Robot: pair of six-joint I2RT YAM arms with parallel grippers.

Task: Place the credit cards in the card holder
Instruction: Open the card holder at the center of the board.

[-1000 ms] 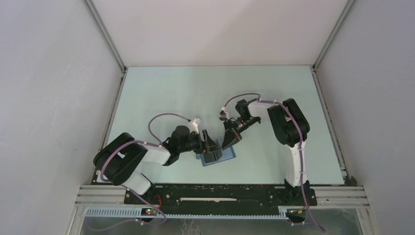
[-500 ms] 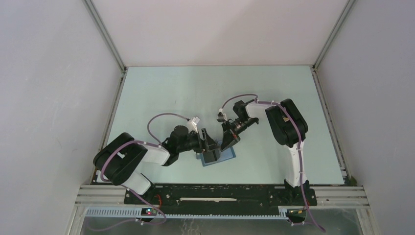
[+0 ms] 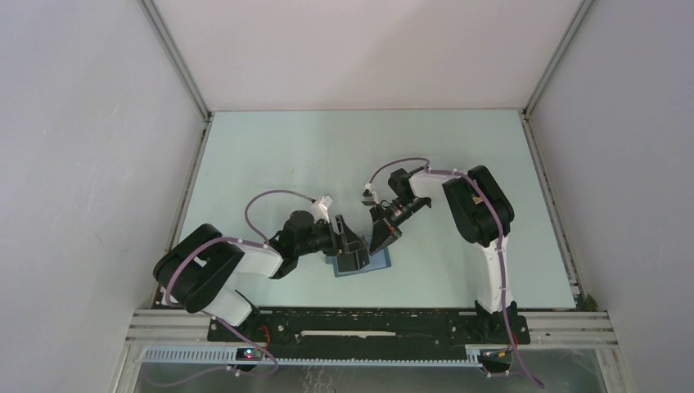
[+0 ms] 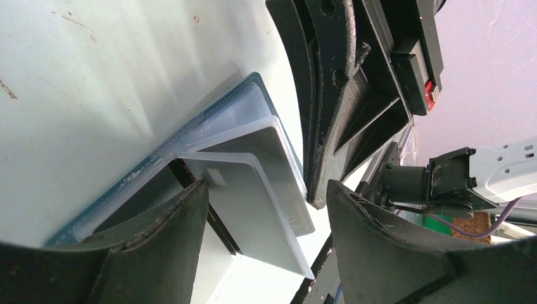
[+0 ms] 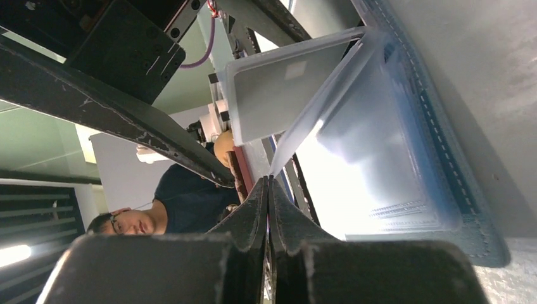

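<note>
The blue card holder (image 3: 379,264) lies open on the table between both grippers. In the left wrist view its blue rim (image 4: 244,82) frames clear sleeves, and two of them stick up. My left gripper (image 4: 267,190) stands open around these sleeves, its left finger (image 4: 158,253) against one sleeve's edge and the other finger apart. My right gripper (image 5: 268,180) is shut on a thin clear sleeve of the card holder (image 5: 443,145), lifting it. Another sleeve shows behind that sleeve. From above, the left gripper (image 3: 350,250) and right gripper (image 3: 379,243) nearly touch.
The pale green table (image 3: 327,155) is boxed in by grey walls on three sides. The right arm's black gripper body (image 4: 342,95) sits close beside my left fingers. Both arms' cables loop above the wrists.
The right gripper's jaws have closed onto the clear sleeve. Both grippers and the card holder have shifted slightly to the left.
</note>
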